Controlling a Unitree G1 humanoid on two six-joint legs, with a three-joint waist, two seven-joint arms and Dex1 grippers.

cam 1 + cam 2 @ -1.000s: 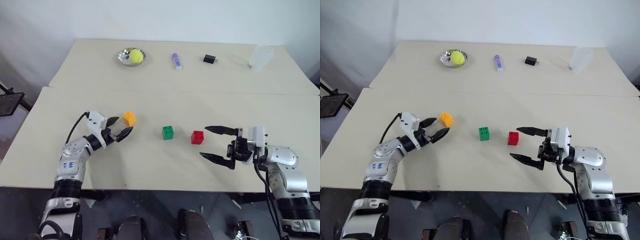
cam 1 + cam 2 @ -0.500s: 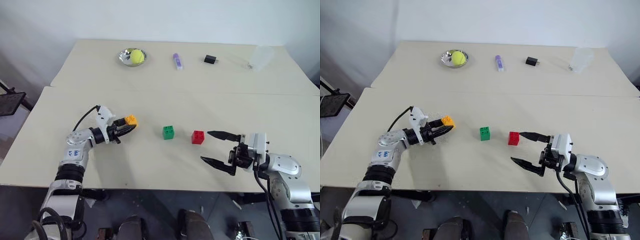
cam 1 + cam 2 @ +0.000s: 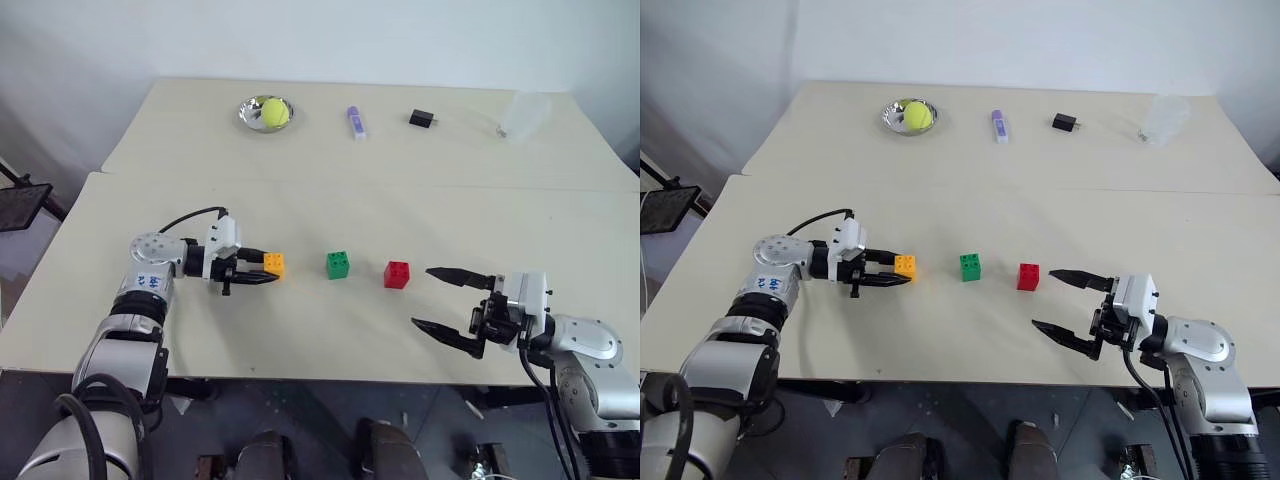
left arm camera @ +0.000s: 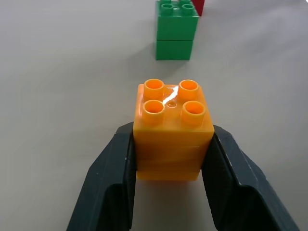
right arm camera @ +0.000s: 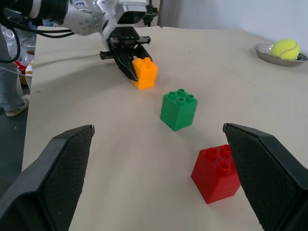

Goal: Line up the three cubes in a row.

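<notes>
Nearest you, toward the front right corner of the worktop (image 3: 560, 230), your right gripper (image 3: 455, 303) hangs with its 2 fingers spread wide and nothing between them. It points along the surface at the red cube (image 3: 396, 274), which sits just beyond its fingertips. If that arm drifts forward, a fingertip could nudge the red cube and spoil a spacing that already looks good.

Along the same line, about midway between the worktop's front and back edges, the green cube (image 3: 338, 264) stands near the red one, and the orange-yellow cube (image 3: 272, 263) comes next toward the left edge. Your left gripper (image 3: 252, 271) is clamped on that orange-yellow cube, 1 black finger (image 4: 111, 185) on each side face, low on the block. The wrist view shows the cube squarely held and facing the green one.

The row looks nearly complete, so the risks lie in the release. Open while the cube is tilted or off the surface and it may tip or roll out of line. Push it too far right and it will knock the green cube into the red. Pull back before the fingers clear and you may drag it away.

Along the back edge, the bowl with the ball (image 3: 272, 110), the small purple item (image 3: 353, 121), the small black box (image 3: 421, 118) and the clear cup (image 3: 524, 114) are well apart from all this.
</notes>
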